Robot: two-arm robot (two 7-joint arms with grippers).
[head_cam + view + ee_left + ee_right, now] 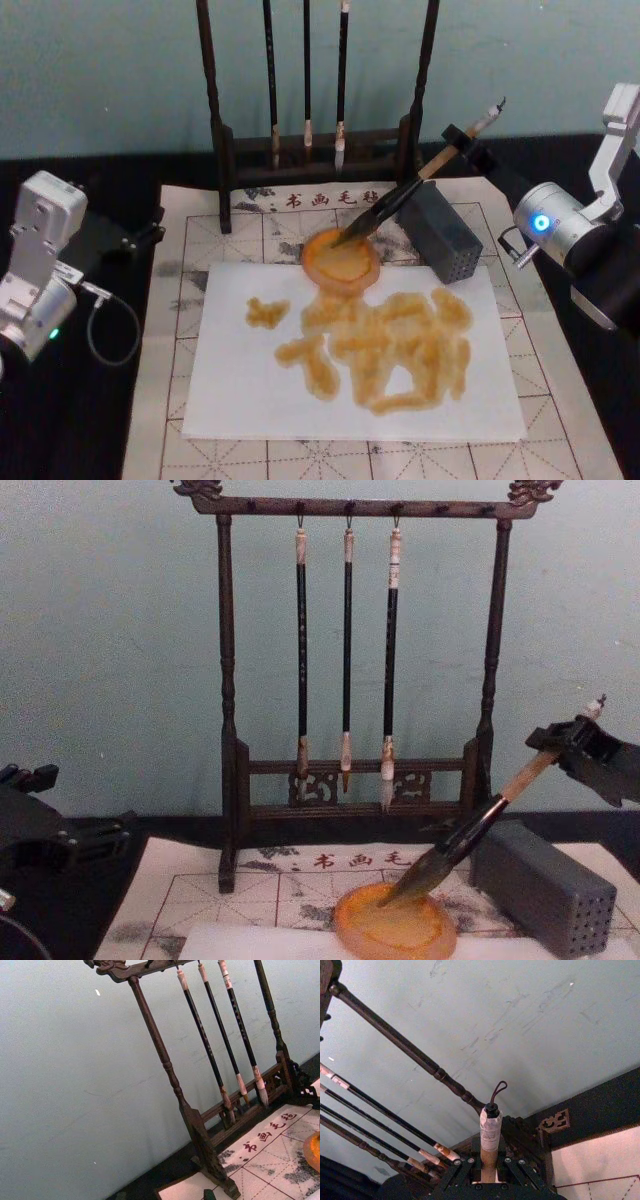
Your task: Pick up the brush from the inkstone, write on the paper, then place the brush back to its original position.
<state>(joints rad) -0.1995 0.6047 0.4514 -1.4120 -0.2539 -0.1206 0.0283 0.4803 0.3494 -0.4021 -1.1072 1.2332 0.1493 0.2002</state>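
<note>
The brush leans with its dark tip in the orange inkstone and its white-capped end pointing up to the back right. My right gripper is shut on the tan upper handle. In the chest view the brush slants from the inkstone up into the right gripper. The right wrist view shows the handle clamped between the fingers. The white paper in front of the inkstone bears amber strokes. My left gripper is parked at the left, away from the paper.
A dark wooden rack with three thin hanging brushes stands behind the inkstone. A grey block with small holes lies right of the inkstone, under the brush handle. A gridded practice mat lies under the paper.
</note>
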